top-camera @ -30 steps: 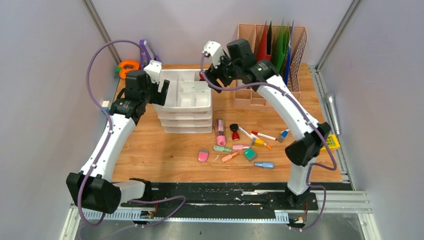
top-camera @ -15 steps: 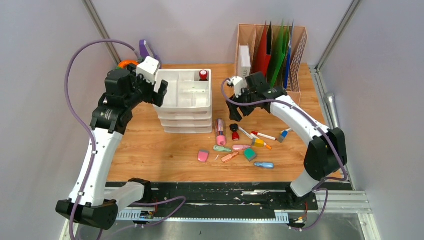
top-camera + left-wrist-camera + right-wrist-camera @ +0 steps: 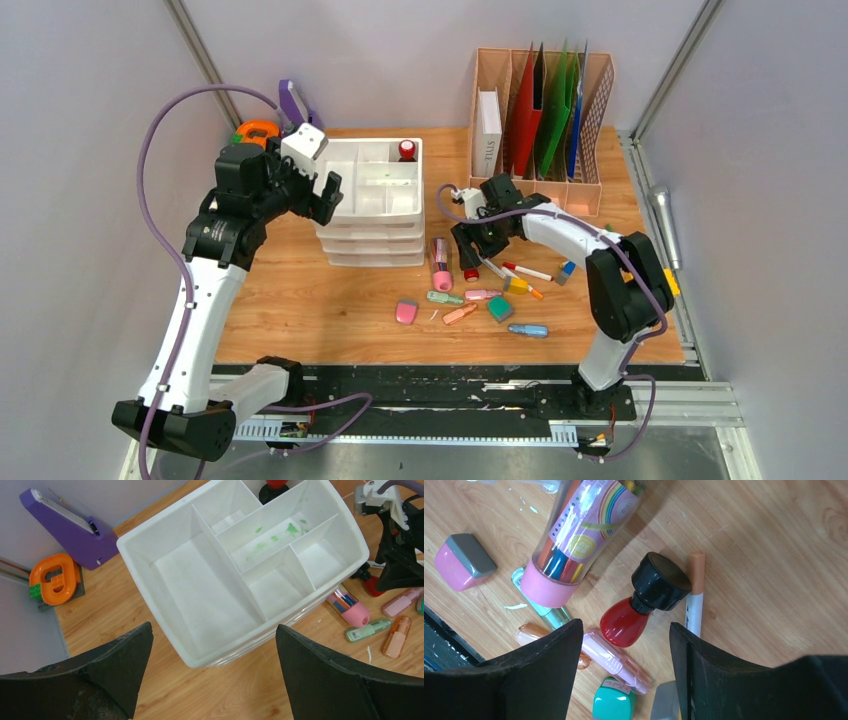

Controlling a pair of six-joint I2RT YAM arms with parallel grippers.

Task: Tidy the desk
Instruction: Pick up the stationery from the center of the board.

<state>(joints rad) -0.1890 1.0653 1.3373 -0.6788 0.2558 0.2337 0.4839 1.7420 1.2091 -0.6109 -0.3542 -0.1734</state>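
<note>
Now right pincer (image 3: 625, 625) spread over red bottle (image 3: 644, 605) lying on counter (image 3: 774, 555). Left pincer (image 3: 214, 629) spread above white tray (image 3: 200, 595).

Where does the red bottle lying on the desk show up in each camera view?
Top external: bottle at centre, just below the right end effector.
Left wrist: bottle at the right edge, partly hidden by that end effector.
Right wrist: bottle at centre, between the fingers.
Shared landmark: the pink-capped marker tube, lying beside it in all three.
</note>
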